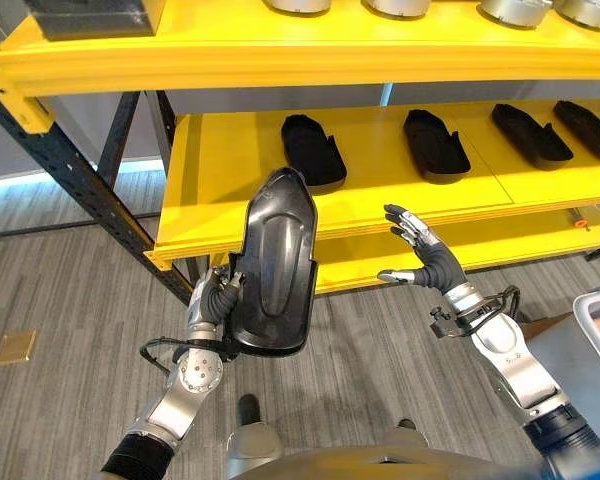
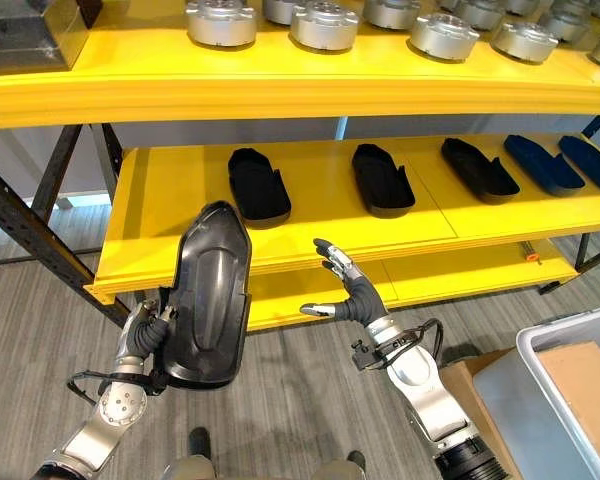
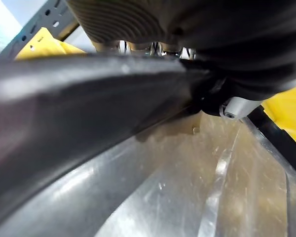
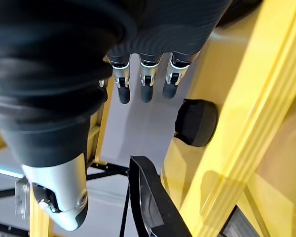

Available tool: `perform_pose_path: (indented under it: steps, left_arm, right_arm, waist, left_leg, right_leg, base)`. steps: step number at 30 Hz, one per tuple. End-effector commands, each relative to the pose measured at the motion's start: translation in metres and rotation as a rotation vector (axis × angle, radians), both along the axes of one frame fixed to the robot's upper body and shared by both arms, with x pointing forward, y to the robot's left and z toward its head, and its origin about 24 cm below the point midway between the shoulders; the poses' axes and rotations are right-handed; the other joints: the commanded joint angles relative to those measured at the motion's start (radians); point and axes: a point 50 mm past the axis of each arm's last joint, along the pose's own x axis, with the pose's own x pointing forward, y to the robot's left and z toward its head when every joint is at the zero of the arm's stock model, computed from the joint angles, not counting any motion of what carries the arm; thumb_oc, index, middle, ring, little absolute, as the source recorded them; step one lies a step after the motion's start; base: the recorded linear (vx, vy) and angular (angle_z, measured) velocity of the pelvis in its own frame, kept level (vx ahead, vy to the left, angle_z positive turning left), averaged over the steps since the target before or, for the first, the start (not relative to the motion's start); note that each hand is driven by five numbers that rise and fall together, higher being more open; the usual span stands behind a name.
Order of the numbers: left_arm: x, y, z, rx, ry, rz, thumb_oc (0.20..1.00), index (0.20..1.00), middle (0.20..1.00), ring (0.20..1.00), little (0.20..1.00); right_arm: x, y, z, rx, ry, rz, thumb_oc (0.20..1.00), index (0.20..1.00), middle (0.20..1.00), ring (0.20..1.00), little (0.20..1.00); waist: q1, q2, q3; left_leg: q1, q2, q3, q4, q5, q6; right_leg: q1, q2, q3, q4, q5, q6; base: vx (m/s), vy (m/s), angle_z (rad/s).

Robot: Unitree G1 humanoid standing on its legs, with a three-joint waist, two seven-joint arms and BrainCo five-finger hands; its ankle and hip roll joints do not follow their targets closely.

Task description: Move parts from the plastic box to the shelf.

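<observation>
left hand [image 2: 148, 335] grips black part [image 2: 210, 300] by its left edge, upright just before the yellow shelf [image 2: 180, 185], probably to set it in the free spot left of the row, right hand [image 2: 350, 285] open beside it, likely to steady.

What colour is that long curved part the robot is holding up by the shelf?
Glossy black. The part, gripped in the left robot hand, shows best in the right eye view.

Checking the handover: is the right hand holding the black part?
No, the right hand is open and empty beside the black part, which the left hand grips below the shelf.
</observation>
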Motion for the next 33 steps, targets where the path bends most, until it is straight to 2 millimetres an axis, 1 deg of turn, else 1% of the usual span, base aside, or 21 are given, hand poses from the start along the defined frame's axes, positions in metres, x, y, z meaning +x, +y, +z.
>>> perform_pose_path:
  steps: [1, 2, 3, 4, 5, 6, 7, 8, 9, 10, 11, 13, 15, 18, 21, 24, 27, 30, 31, 32, 33]
  left_arm:
    - [0.025, -0.020, 0.050, -0.041, -0.245, -0.100, 0.200, 0.200, 0.200, 0.200, 0.200]
    - [0.026, -0.021, 0.051, -0.045, -0.244, -0.099, 0.200, 0.200, 0.200, 0.200, 0.200]
    - [0.026, -0.022, 0.053, -0.041, -0.252, -0.101, 0.200, 0.200, 0.200, 0.200, 0.200]
    - [0.025, -0.020, 0.055, -0.029, -0.262, -0.092, 0.200, 0.200, 0.200, 0.200, 0.200]
    - [0.025, -0.019, 0.057, -0.023, -0.267, -0.087, 0.200, 0.200, 0.200, 0.200, 0.200]
    - [0.026, -0.020, 0.060, -0.041, -0.263, -0.082, 0.200, 0.200, 0.200, 0.200, 0.200]
    - [0.024, -0.027, 0.055, -0.063, -0.262, -0.078, 0.200, 0.200, 0.200, 0.200, 0.200]
    - [0.023, -0.029, 0.055, -0.068, -0.267, -0.072, 0.200, 0.200, 0.200, 0.200, 0.200]
    - [0.023, -0.033, 0.051, -0.079, -0.257, -0.083, 0.200, 0.200, 0.200, 0.200, 0.200]
    - [0.022, -0.034, 0.049, -0.093, -0.251, -0.082, 0.200, 0.200, 0.200, 0.200, 0.200]
    - [0.021, -0.036, 0.047, -0.111, -0.262, -0.075, 0.200, 0.200, 0.200, 0.200, 0.200]
    - [0.020, -0.037, 0.046, -0.122, -0.256, -0.070, 0.200, 0.200, 0.200, 0.200, 0.200]
    - [0.021, -0.038, 0.047, -0.130, -0.254, -0.062, 0.200, 0.200, 0.200, 0.200, 0.200]
    - [0.023, -0.037, 0.050, -0.134, -0.263, -0.063, 0.200, 0.200, 0.200, 0.200, 0.200]
    - [0.023, -0.037, 0.051, -0.135, -0.258, -0.064, 0.200, 0.200, 0.200, 0.200, 0.200]
    - [0.023, -0.036, 0.052, -0.106, -0.251, -0.067, 0.200, 0.200, 0.200, 0.200, 0.200]
    - [0.025, -0.034, 0.054, -0.085, -0.258, -0.060, 0.200, 0.200, 0.200, 0.200, 0.200]
    - [0.028, -0.035, 0.054, -0.091, -0.253, -0.057, 0.200, 0.200, 0.200, 0.200, 0.200]
    - [0.029, -0.035, 0.054, -0.093, -0.260, -0.055, 0.200, 0.200, 0.200, 0.200, 0.200]
    - [0.030, -0.035, 0.054, -0.090, -0.268, -0.044, 0.200, 0.200, 0.200, 0.200, 0.200]
    - [0.033, -0.034, 0.056, -0.093, -0.281, -0.029, 0.200, 0.200, 0.200, 0.200, 0.200]
  right_arm:
    - [0.009, 0.004, 0.030, -0.048, -0.160, 0.036, 1.000, 1.000, 1.000, 1.000, 1.000]
    - [0.011, 0.006, 0.032, -0.045, -0.162, 0.048, 1.000, 1.000, 1.000, 1.000, 1.000]
    - [0.011, 0.008, 0.033, -0.040, -0.161, 0.063, 1.000, 1.000, 1.000, 1.000, 1.000]
    - [0.011, 0.011, 0.033, -0.037, -0.157, 0.091, 1.000, 1.000, 1.000, 1.000, 1.000]
    - [0.012, 0.012, 0.034, -0.037, -0.154, 0.107, 1.000, 1.000, 1.000, 1.000, 1.000]
    - [0.012, 0.013, 0.035, -0.045, -0.148, 0.133, 1.000, 1.000, 1.000, 1.000, 1.000]
    - [0.008, 0.014, 0.035, -0.046, -0.139, 0.147, 1.000, 1.000, 1.000, 1.000, 1.000]
    - [0.006, 0.015, 0.035, -0.044, -0.141, 0.154, 1.000, 1.000, 1.000, 1.000, 1.000]
    - [0.001, 0.015, 0.034, -0.045, -0.141, 0.139, 1.000, 1.000, 1.000, 1.000, 1.000]
    - [0.001, 0.014, 0.034, -0.048, -0.145, 0.138, 1.000, 1.000, 1.000, 1.000, 1.000]
    - [0.001, 0.012, 0.032, -0.029, -0.150, 0.145, 1.000, 1.000, 1.000, 1.000, 1.000]
    - [0.003, 0.011, 0.033, -0.027, -0.157, 0.147, 1.000, 1.000, 1.000, 1.000, 1.000]
    - [0.004, 0.016, 0.037, -0.045, -0.183, 0.160, 1.000, 1.000, 1.000, 1.000, 1.000]
    - [0.006, 0.018, 0.041, -0.054, -0.197, 0.150, 1.000, 1.000, 1.000, 1.000, 1.000]
    - [0.006, 0.019, 0.040, -0.063, -0.197, 0.143, 1.000, 1.000, 1.000, 1.000, 1.000]
    - [0.007, 0.018, 0.040, -0.103, -0.221, 0.132, 1.000, 1.000, 1.000, 1.000, 1.000]
    - [0.008, 0.019, 0.040, -0.104, -0.226, 0.139, 1.000, 1.000, 1.000, 1.000, 1.000]
    - [0.008, 0.018, 0.041, -0.099, -0.224, 0.158, 1.000, 1.000, 1.000, 1.000, 1.000]
    - [0.007, 0.018, 0.042, -0.105, -0.230, 0.166, 1.000, 1.000, 1.000, 1.000, 1.000]
    - [0.006, 0.018, 0.042, -0.116, -0.238, 0.173, 1.000, 1.000, 1.000, 1.000, 1.000]
    - [0.007, 0.019, 0.042, -0.114, -0.235, 0.178, 1.000, 1.000, 1.000, 1.000, 1.000]
  waist:
    - [0.017, 0.068, 0.010]
    - [0.024, 0.065, 0.012]
    - [0.029, 0.065, 0.013]
    - [0.032, 0.063, 0.019]
    - [0.030, 0.062, 0.023]
    - [0.006, 0.060, 0.032]
    - [-0.030, 0.053, 0.035]
    - [-0.039, 0.050, 0.033]
    - [-0.060, 0.053, 0.031]
    - [-0.063, 0.050, 0.021]
    - [-0.055, 0.051, 0.008]
    - [-0.048, 0.055, 0.003]
    - [-0.043, 0.067, 0.000]
    - [-0.035, 0.080, 0.001]
    - [-0.032, 0.085, 0.000]
    - [-0.028, 0.097, 0.001]
    - [-0.026, 0.104, 0.008]
    - [-0.043, 0.108, 0.010]
    - [-0.047, 0.110, 0.012]
    - [-0.051, 0.114, 0.019]
    - [-0.054, 0.121, 0.026]
  left_leg:
    - [0.061, -0.019, 0.023, 0.073, -0.122, 0.105]
    - [0.071, -0.022, 0.034, 0.065, -0.123, 0.108]
    - [0.086, -0.023, 0.034, 0.055, -0.137, 0.106]
    - [0.109, -0.023, 0.057, 0.037, -0.143, 0.109]
    - [0.126, -0.024, 0.069, 0.023, -0.143, 0.110]
    - [0.133, -0.028, 0.065, 0.008, -0.129, 0.109]
    - [0.139, -0.055, 0.013, 0.009, -0.143, 0.111]
    - [0.136, -0.065, 0.000, 0.006, -0.148, 0.112]
    - [0.134, -0.076, -0.056, 0.003, -0.155, 0.120]
    - [0.129, -0.084, -0.064, -0.002, -0.147, 0.119]
    - [0.112, -0.088, -0.059, -0.004, -0.141, 0.107]
    - [0.094, -0.090, -0.065, 0.003, -0.136, 0.103]
    - [0.063, -0.087, -0.087, 0.031, -0.128, 0.093]
    - [0.050, -0.072, -0.113, 0.023, -0.107, 0.081]
    - [0.055, -0.069, -0.127, 0.014, -0.099, 0.078]
    - [0.053, -0.066, -0.143, 0.032, -0.101, 0.074]
    - [0.038, -0.065, -0.138, 0.075, -0.113, 0.076]
    - [0.018, -0.059, -0.089, 0.156, -0.127, 0.077]
    - [0.002, -0.057, -0.078, 0.197, -0.123, 0.075]
    - [-0.034, -0.041, -0.076, 0.265, -0.082, 0.063]
    - [-0.060, -0.008, -0.078, 0.266, -0.044, 0.048]
  right_leg:
    - [-0.005, 0.097, -0.078, 0.040, 0.037, -0.053]
    - [-0.012, 0.094, -0.102, 0.062, 0.054, -0.050]
    - [-0.017, 0.090, -0.115, 0.088, 0.064, -0.036]
    - [-0.038, 0.092, -0.142, 0.131, 0.078, -0.025]
    - [-0.056, 0.101, -0.144, 0.144, 0.080, -0.022]
    - [-0.091, 0.188, -0.107, 0.079, 0.043, -0.057]
    - [-0.140, 0.237, -0.008, -0.004, 0.087, -0.063]
    - [-0.140, 0.248, 0.023, -0.029, 0.092, -0.070]
    - [-0.144, 0.267, 0.119, -0.057, 0.100, -0.078]
    - [-0.146, 0.271, 0.125, -0.074, 0.110, -0.083]
    - [-0.130, 0.281, 0.095, -0.095, 0.095, -0.099]
    - [-0.113, 0.287, 0.090, -0.104, 0.084, -0.108]
    - [-0.092, 0.297, 0.097, -0.101, 0.057, -0.129]
    - [-0.074, 0.300, 0.093, -0.097, 0.035, -0.143]
    - [-0.062, 0.300, 0.089, -0.095, 0.027, -0.146]
    - [-0.049, 0.299, 0.077, -0.057, -0.008, -0.160]
    - [-0.057, 0.294, 0.061, -0.015, -0.033, -0.169]
    - [-0.072, 0.288, 0.048, 0.018, -0.052, -0.182]
    - [-0.079, 0.286, 0.044, 0.028, -0.057, -0.187]
    - [-0.082, 0.289, 0.042, 0.040, -0.064, -0.198]
    - [-0.089, 0.291, 0.035, 0.060, -0.074, -0.201]
  base:
    - [0.06, 0.150, -0.19]
    - [0.14, 0.150, -0.36]
    - [0.18, 0.106, -0.45]
    - [0.19, 0.081, -0.48]
    - [0.21, -0.005, -0.92]
    - [0.36, -0.099, -1.05]
    - [0.36, -0.144, -0.84]
    - [0.37, -0.162, 0.04]
    - [0.19, -0.135, 1.35]
    - [0.21, -0.213, 1.72]
    - [0.15, -0.188, 1.52]
    - [0.14, -0.126, 0.53]
    - [0.15, -0.065, 0.36]
    - [0.10, -0.044, 0.10]
    - [0.10, -0.043, 0.24]
    - [0.17, -0.109, 0.25]
    - [0.09, -0.132, 0.07]
    - [0.05, -0.090, 0.05]
    - [0.01, -0.040, 0.22]
    - [0.03, -0.003, 0.27]
    - [0.06, 0.102, 0.26]
